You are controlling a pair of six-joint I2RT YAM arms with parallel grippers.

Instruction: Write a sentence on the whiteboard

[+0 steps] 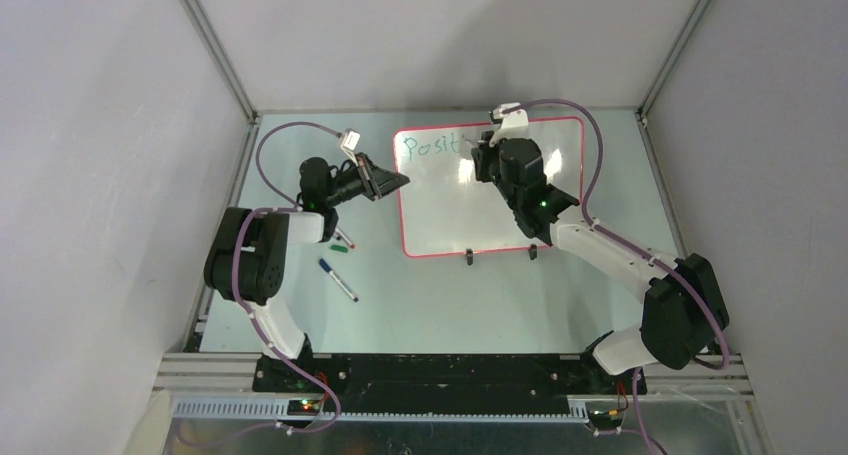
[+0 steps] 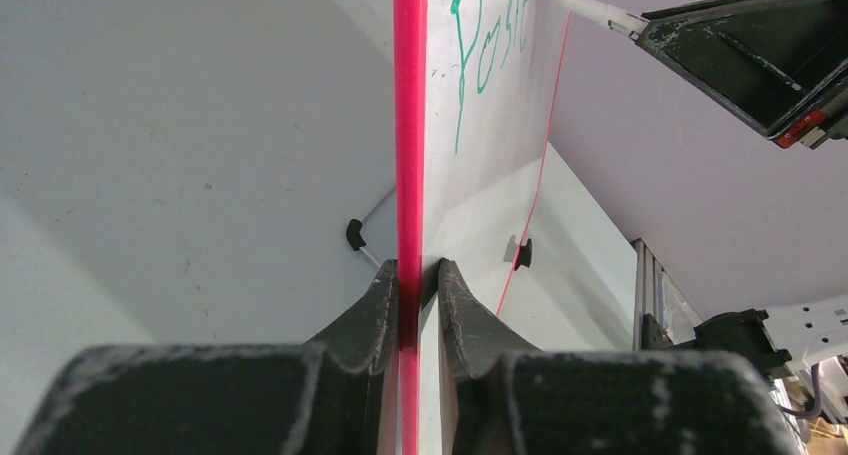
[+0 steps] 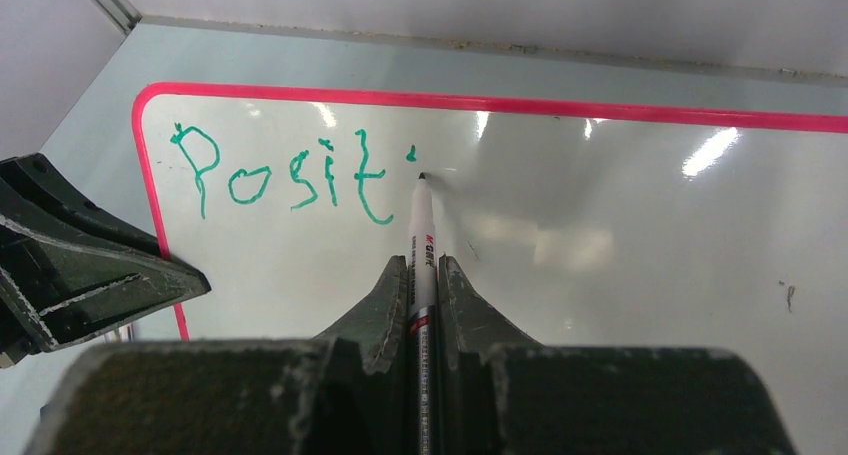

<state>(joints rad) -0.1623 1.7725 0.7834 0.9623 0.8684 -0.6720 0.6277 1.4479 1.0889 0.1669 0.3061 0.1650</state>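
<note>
Board (image 1: 500,210) sat at upper centre of the top view, on the surface (image 1: 430,305), with two black feet (image 1: 469,257) along its lower rim. Left claw (image 2: 417,275) was clenched on the board's red left rim, one finger on each face. Right claw (image 3: 421,270) was clenched on a marker (image 3: 421,225), its tip at the board face just right of the sentence (image 3: 285,180). The sentence, green, at the board's upper left, read "Posit", with one dot just above the tip. Two loose pens (image 1: 338,278) lay on the surface at lower left of the board.
</note>
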